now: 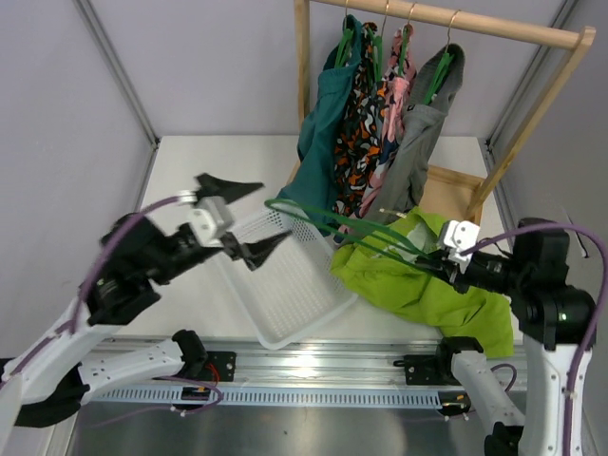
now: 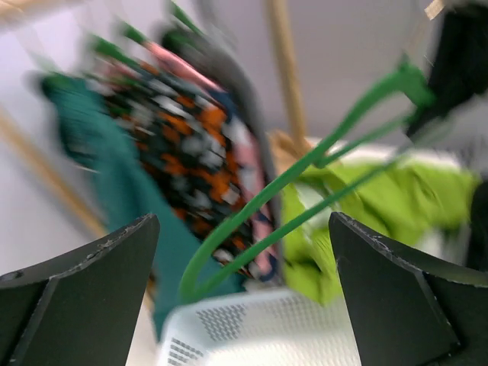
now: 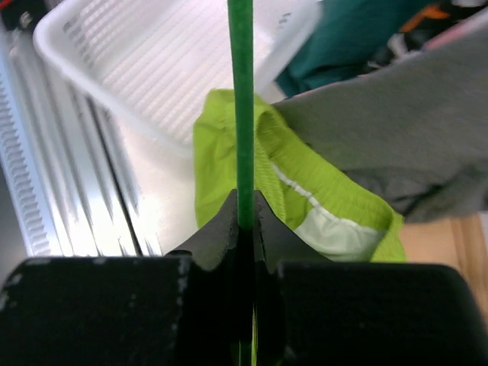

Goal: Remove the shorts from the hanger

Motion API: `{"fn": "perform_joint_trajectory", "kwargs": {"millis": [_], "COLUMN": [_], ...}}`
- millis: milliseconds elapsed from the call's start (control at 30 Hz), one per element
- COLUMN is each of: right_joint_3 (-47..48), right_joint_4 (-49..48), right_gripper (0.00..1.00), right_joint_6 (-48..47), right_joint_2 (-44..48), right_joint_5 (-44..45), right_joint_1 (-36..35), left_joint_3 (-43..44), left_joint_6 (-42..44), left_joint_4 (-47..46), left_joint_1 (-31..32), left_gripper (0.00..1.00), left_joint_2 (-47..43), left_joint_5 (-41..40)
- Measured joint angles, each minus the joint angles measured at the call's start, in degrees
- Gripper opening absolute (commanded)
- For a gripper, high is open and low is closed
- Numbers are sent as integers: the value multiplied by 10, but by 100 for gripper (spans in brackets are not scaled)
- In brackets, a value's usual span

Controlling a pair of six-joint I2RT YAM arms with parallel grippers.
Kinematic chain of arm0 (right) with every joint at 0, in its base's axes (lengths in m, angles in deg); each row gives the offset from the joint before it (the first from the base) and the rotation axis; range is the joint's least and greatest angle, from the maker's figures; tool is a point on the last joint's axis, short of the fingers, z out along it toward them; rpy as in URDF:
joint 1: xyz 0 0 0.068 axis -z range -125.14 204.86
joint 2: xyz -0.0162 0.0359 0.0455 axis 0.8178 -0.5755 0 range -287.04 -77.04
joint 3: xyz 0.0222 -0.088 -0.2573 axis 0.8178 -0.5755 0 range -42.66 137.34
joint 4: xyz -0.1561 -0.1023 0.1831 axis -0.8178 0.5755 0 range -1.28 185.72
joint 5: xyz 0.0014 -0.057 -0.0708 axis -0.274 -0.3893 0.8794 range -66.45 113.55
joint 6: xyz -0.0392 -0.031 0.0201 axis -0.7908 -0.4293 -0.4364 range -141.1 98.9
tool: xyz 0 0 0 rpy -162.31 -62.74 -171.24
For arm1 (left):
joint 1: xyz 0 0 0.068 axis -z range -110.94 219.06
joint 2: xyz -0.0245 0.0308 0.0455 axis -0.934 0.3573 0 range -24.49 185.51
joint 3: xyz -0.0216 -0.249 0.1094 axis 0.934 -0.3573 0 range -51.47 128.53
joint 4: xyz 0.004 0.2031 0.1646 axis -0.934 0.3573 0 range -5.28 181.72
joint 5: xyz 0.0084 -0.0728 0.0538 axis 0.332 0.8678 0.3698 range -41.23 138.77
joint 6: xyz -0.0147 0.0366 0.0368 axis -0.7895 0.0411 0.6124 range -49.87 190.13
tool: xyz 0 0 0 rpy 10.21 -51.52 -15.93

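Left end effector (image 1: pixel 271 211) with fingers spread wide, holding nothing, poised over the far left corner of the white basket (image 1: pixel 285 285). The rounded end of the green hanger (image 1: pixel 332 223) lies just beyond the gap between these fingers, untouched. Right end effector (image 1: pixel 439 258) pressed together on the hanger's green plastic bar, which runs straight out from the pinch in the right wrist view. The hanger spans from that grip leftward above the basket's far rim.

The lime shorts (image 1: pixel 408 285) lie crumpled on the worktop (image 1: pixel 190 161), beside the basket's right edge and under the hanger. No part clings to the hanger.

The wooden rack (image 1: pixel 456 19), with its hung garments (image 1: pixel 380 104), crowds the far right. Bare worktop shows beyond and left of the basket.
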Motion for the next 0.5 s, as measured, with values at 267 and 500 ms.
{"fn": "perform_joint_trajectory", "kwargs": {"millis": [267,500], "right_joint_3": [-43,-31], "right_joint_4": [-228,-330], "right_gripper": [0,0], "right_joint_6": [323,518], "right_joint_2": [125,145], "right_joint_5": [101,355], "right_joint_1": [46,46], "left_joint_3": [26,-71], "left_joint_6": [-43,-101], "left_joint_4": [-54,-63], "left_joint_1": [0,0], "left_gripper": [99,99], "left_joint_2": [-97,-125], "left_joint_5": [-176,-221]}}
